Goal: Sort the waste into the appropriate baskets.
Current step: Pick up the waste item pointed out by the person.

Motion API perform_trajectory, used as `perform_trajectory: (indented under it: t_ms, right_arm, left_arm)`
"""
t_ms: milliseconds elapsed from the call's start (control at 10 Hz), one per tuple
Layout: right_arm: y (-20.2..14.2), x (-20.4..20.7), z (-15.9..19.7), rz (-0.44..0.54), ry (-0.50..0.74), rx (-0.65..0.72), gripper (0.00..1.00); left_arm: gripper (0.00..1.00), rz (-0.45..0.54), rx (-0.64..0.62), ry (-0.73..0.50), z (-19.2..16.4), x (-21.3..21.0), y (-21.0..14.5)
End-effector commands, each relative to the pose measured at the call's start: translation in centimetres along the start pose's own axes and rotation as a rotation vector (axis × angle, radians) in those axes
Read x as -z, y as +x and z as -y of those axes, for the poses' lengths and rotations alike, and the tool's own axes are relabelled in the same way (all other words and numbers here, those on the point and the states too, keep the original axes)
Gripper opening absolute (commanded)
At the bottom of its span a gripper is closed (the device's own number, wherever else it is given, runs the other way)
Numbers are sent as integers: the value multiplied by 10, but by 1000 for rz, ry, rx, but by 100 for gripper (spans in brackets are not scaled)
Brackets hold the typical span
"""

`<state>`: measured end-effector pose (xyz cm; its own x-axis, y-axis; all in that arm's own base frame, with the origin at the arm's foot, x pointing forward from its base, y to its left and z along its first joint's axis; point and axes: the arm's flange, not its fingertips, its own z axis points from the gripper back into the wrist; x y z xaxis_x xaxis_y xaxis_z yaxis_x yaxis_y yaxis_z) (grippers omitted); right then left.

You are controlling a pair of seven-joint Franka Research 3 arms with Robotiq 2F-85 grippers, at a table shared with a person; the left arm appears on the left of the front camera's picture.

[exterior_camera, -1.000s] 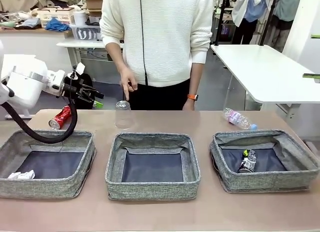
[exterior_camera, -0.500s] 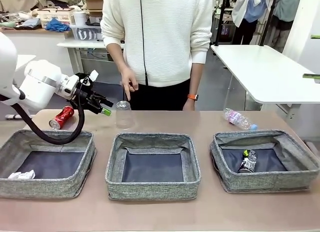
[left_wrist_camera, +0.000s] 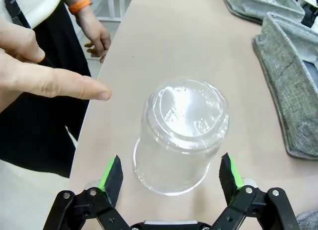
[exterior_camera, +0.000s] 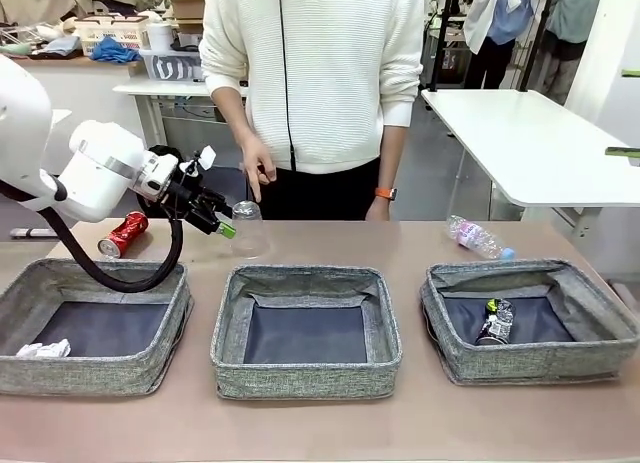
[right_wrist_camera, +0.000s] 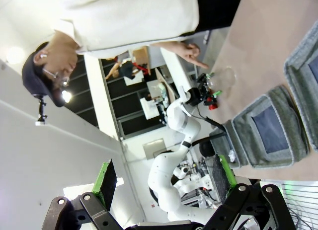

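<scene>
A clear plastic cup (exterior_camera: 247, 229) stands upside down on the table behind the middle basket (exterior_camera: 305, 378). My left gripper (exterior_camera: 218, 224) is open at the cup's left side. In the left wrist view the cup (left_wrist_camera: 181, 133) sits between the green-padded fingers (left_wrist_camera: 112, 171), which are apart from it. A crushed red can (exterior_camera: 122, 233) lies behind the left basket (exterior_camera: 100, 378), which holds a white paper ball (exterior_camera: 40, 349). The right basket (exterior_camera: 530, 361) holds a crushed clear bottle with a dark label. A clear bottle (exterior_camera: 475, 236) lies behind it. My right gripper (right_wrist_camera: 164, 175) is open and holds nothing.
A person in a white sweater stands at the far side. One hand (exterior_camera: 258, 171) hangs just above the cup, its finger (left_wrist_camera: 64, 83) pointing toward it. The other hand (left_wrist_camera: 97, 38) rests at the table's far edge. A white table (exterior_camera: 520, 133) stands at the back right.
My left arm has swung to the right, from over the red can's side to the cup, and its open fingers now flank the cup. The person's hand has stayed in place.
</scene>
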<state>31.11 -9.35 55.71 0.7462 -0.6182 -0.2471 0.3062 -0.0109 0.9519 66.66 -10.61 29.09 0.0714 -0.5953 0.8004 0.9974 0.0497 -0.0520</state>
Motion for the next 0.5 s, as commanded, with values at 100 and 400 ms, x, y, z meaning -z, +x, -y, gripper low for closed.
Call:
perform_trajectory:
  t_ms: [100, 400]
  right_arm:
    - [2, 2, -2, -5, 25, -21, 100]
    - [2, 2, -2, -5, 25, -21, 100]
  left_arm:
    - [100, -9, -32, 6, 6, 14, 6]
    - [100, 23, -40, -24, 10, 27, 13]
